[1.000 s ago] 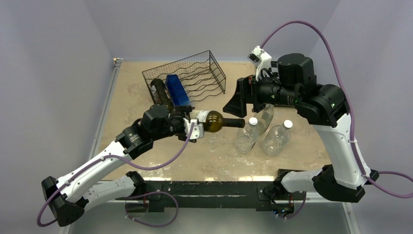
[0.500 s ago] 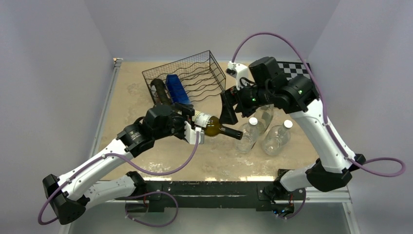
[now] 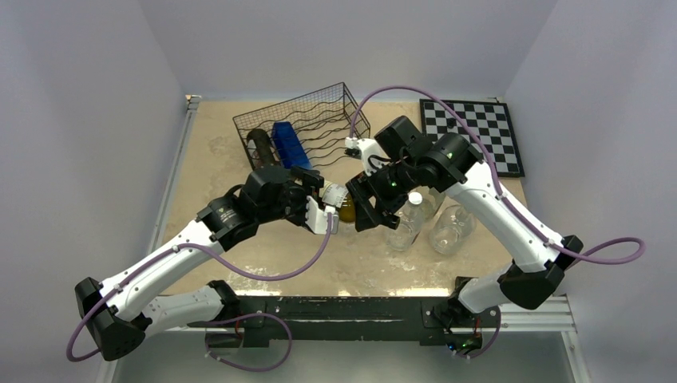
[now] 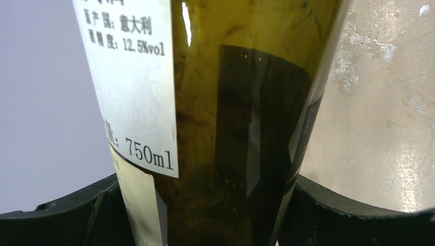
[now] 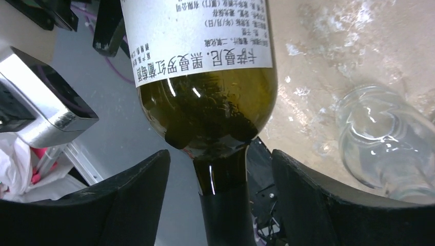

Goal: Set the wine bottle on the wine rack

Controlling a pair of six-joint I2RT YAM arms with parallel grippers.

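Left gripper (image 3: pixel 318 209) clamped on the body of the wine bottle (image 3: pixel 346 209), bottle lying sideways at frame centre, right gripper (image 3: pixel 366 211) fingers apart either side of its neck, not touching, wine rack (image 3: pixel 319 128) behind, upper middle

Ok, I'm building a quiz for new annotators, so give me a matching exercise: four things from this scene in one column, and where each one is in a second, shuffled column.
Things:
1. green glass wine bottle
2. black wire-mesh wine rack
3. black-and-white chessboard
4. clear plastic bottle with a white cap

Places:
A. flat at the far right corner of the table
B. just right of the wine bottle
C. gripped by the left gripper
D. at the far side, with a blue box inside

Pairs: 1-C, 2-D, 3-A, 4-B
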